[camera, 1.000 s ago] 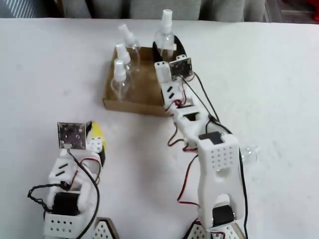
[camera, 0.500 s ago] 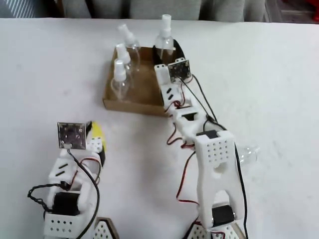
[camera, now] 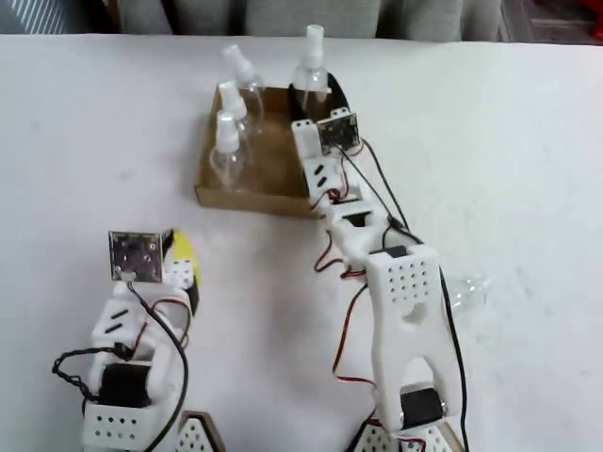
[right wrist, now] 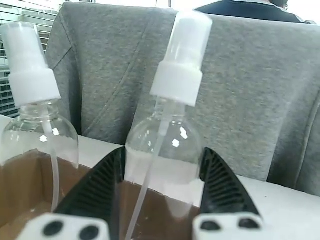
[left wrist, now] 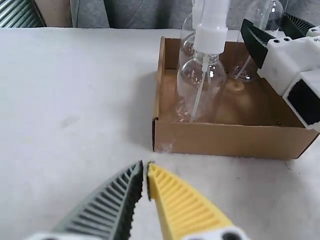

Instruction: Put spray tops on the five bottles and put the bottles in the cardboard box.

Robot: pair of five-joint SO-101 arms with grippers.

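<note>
**High view.** The right gripper (camera: 317,90) is at the far right corner of the cardboard box (camera: 247,200). Its black fingers sit either side of the gripped bottle (camera: 311,58), which is upright with its spray top on. I cannot tell whether its base rests on the box floor. The front bottle (camera: 229,158) stands in the box's left half, with the back bottles (camera: 243,75) behind it — all have spray tops. The lying bottle (camera: 468,294) is on its side on the table (camera: 94,122), just beside the right arm's white upper link and well apart from the box. The left gripper (camera: 177,243) is over the left part of the table, short of the box's near left corner.

**Left wrist view.** The grey and yellow fingers are pressed together at the tips and hold nothing. The box's near wall (left wrist: 225,141) lies ahead of them, apart from them, with the front bottle (left wrist: 201,82) just behind that wall.

**Right wrist view.** The gripped bottle (right wrist: 167,135) stands between the two black fingers, and both fingers lie against its clear body — a pinch at its widest part. One of the back bottles (right wrist: 37,135) stands beside it, apart from it. Grey fabric (right wrist: 250,75) hangs behind.
</note>
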